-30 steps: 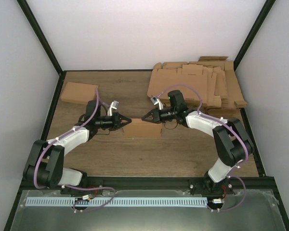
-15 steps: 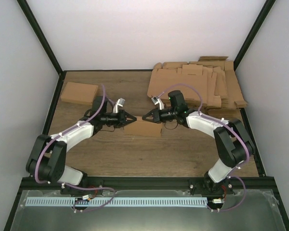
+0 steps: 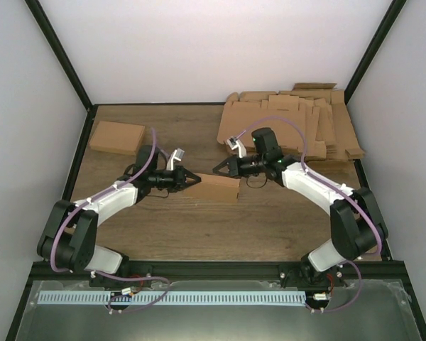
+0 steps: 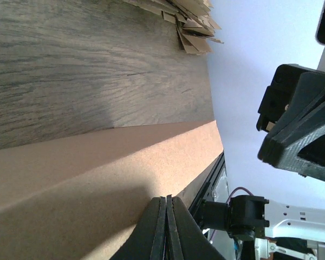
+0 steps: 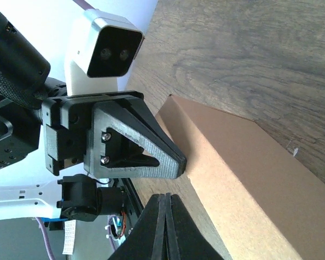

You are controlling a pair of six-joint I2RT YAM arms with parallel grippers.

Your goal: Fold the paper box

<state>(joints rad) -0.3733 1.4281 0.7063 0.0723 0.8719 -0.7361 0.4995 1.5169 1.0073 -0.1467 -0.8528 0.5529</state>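
The paper box (image 3: 216, 190) stands folded shut on its long edge as a brown carton in the middle of the table. My left gripper (image 3: 197, 179) is shut with nothing in it, its tip at the box's left end, over the top face (image 4: 97, 179). In the left wrist view its closed fingertips (image 4: 166, 198) rest against the cardboard. My right gripper (image 3: 214, 170) is also shut and empty, hovering just behind the middle of the box's far edge. In the right wrist view its tip (image 5: 163, 196) is beside the box (image 5: 249, 173), and the left gripper's fingers (image 5: 168, 154) touch the box edge.
A thick pile of flat cardboard sheets (image 3: 291, 124) fills the back right corner. Another folded brown box (image 3: 116, 136) sits at the back left. Black frame rails (image 3: 81, 153) border the wooden table.
My left gripper has pushed rightward and its tip now sits on the box's left end. The right wrist has lifted and drawn slightly back. The box seems nudged a little to the right.
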